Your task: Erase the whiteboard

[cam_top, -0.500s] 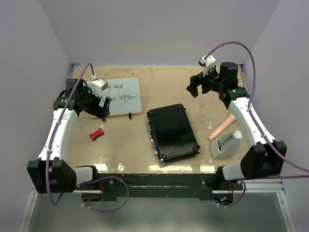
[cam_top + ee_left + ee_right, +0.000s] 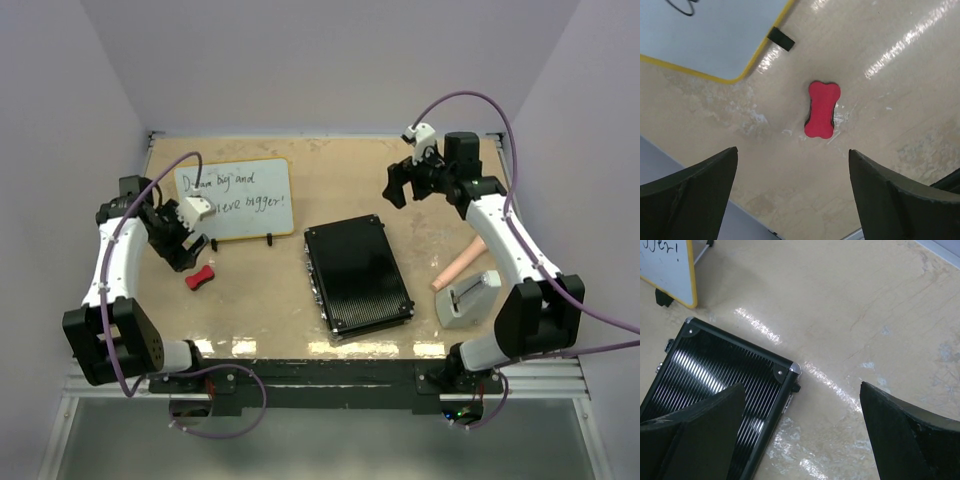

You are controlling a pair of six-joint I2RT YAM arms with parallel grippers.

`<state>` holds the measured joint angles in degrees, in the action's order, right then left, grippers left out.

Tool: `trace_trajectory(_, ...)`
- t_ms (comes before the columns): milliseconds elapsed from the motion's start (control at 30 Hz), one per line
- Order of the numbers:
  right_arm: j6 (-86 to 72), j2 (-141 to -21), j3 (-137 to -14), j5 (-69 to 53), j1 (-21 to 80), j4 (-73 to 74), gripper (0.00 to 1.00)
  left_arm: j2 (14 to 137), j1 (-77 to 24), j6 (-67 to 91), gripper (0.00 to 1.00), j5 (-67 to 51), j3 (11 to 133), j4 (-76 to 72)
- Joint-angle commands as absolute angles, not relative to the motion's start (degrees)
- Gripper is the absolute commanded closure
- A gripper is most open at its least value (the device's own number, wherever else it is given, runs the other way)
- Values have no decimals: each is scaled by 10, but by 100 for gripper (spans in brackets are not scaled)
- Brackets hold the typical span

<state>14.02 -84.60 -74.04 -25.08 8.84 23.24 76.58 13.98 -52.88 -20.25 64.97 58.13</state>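
Observation:
The whiteboard (image 2: 238,198) lies at the back left, white with a yellow frame and black handwriting; its corner shows in the left wrist view (image 2: 710,40) and the right wrist view (image 2: 667,270). A red bone-shaped eraser (image 2: 200,277) lies on the table in front of it, also in the left wrist view (image 2: 822,110). My left gripper (image 2: 186,250) (image 2: 792,150) is open and empty, just left of and above the eraser. My right gripper (image 2: 397,186) is open and empty at the back right, above the table near the case's far corner (image 2: 802,385).
A black ribbed case (image 2: 357,272) lies in the middle of the table, its corner in the right wrist view (image 2: 715,385). A pink cylinder (image 2: 458,268) and a grey-white block (image 2: 468,298) lie at the right. White walls enclose the table.
My left gripper has drawn back off the whiteboard's left part toward the near left, uncovering the writing, and is now by the eraser. My right gripper came down slightly.

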Motion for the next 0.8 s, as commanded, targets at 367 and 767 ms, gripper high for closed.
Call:
trace_trajectory(367,11,-878,-760,-176,105,200,1,838,122,-632,24,-203,542,508)
trace_trajectory(767,23,-899,-780,-191,105,212,1,871,98,-610,45,-178,513,439)
